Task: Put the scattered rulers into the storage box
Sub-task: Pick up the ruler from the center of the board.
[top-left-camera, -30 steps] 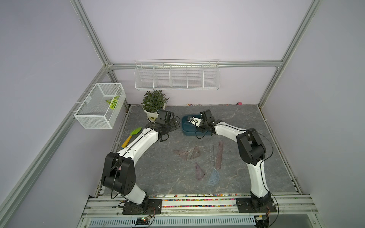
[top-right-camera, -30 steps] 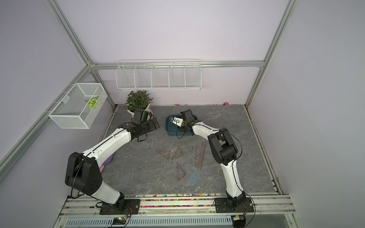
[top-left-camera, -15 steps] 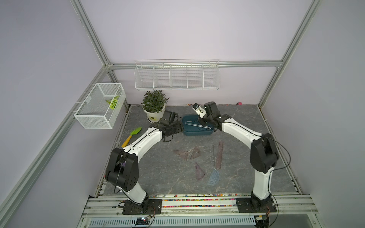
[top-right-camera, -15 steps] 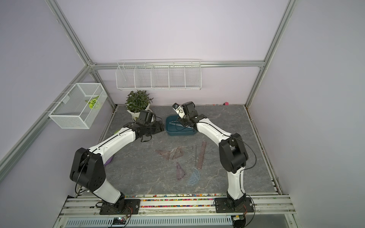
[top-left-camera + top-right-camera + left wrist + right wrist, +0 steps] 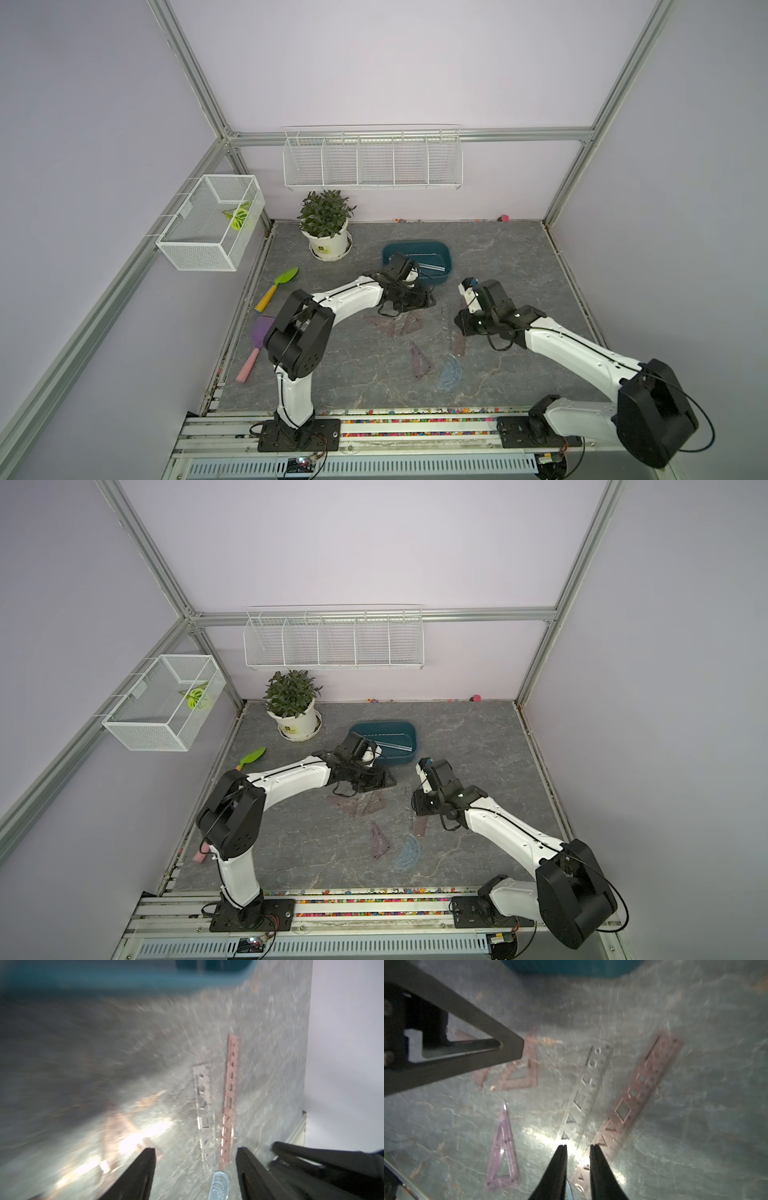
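The teal storage box [image 5: 415, 246] [image 5: 382, 725] stands mid-floor with one clear strip ruler [image 5: 432, 268] lying in it. Scattered rulers lie in front of it: two overlapping triangles [image 5: 409, 324], a clear strip [image 5: 583, 1095], a purplish strip [image 5: 457, 345] [image 5: 639, 1093], a lone triangle [image 5: 419, 361] [image 5: 503, 1147] and a bluish protractor [image 5: 449, 374] [image 5: 219, 1184]. My left gripper [image 5: 428, 301] [image 5: 196, 1151] hovers open just in front of the box, holding nothing. My right gripper [image 5: 459, 328] [image 5: 578, 1147] hangs over the strips' near ends, its jaws a narrow gap apart and empty.
A potted plant [image 5: 326, 232] stands left of the box. A green trowel [image 5: 282, 282] and a purple shovel [image 5: 259, 336] lie along the left edge. White wire baskets hang on the left wall [image 5: 210, 222] and the back wall [image 5: 372, 160].
Both grippers have drawn back from the box to the scattered rulers in front of it. The jaws of both have narrowed. A strip ruler now shows in the box.
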Controlling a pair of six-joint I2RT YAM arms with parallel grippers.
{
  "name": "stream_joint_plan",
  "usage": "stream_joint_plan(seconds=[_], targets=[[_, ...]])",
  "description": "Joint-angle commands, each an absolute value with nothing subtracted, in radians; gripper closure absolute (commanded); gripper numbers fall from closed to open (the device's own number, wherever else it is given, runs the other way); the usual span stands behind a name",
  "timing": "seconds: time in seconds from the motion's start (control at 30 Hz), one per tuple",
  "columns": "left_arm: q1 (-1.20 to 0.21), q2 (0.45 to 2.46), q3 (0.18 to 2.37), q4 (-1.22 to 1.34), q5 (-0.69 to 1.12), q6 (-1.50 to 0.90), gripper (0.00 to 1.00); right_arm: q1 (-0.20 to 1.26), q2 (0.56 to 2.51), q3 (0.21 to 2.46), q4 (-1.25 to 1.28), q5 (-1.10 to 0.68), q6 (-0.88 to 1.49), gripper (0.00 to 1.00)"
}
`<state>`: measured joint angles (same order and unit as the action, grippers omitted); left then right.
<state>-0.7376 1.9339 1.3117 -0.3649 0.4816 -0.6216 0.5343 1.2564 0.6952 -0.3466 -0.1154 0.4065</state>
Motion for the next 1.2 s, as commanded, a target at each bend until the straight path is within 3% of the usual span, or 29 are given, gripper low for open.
stream_joint_plan(seconds=[0.0, 0.1, 0.2, 0.77, 1.17], targets=[[-0.752, 1.982, 1.377, -0.353, 0.602, -0.626, 0.36, 0.533, 1.224, 0.650, -0.208, -0.187, 0.479, 0.81], [-0.755, 2.014, 1.400, -0.361, 0.635, -0.625, 0.42, 0.526, 1.244, 0.612, -0.138, -0.213, 0.492, 0.94], [-0.755, 2.042, 1.394, -0.369, 0.653, -0.630, 0.54, 0.521, 1.276, 0.595, -0.087, -0.224, 0.494, 0.97], [-0.755, 2.127, 1.443, -0.425, 0.616, -0.622, 0.53, 0.466, 1.480, 0.610, 0.013, -0.249, 0.470, 0.96], [-0.754, 2.181, 1.473, -0.430, 0.641, -0.627, 0.52, 0.465, 1.514, 0.612, 0.021, -0.236, 0.476, 0.97]])
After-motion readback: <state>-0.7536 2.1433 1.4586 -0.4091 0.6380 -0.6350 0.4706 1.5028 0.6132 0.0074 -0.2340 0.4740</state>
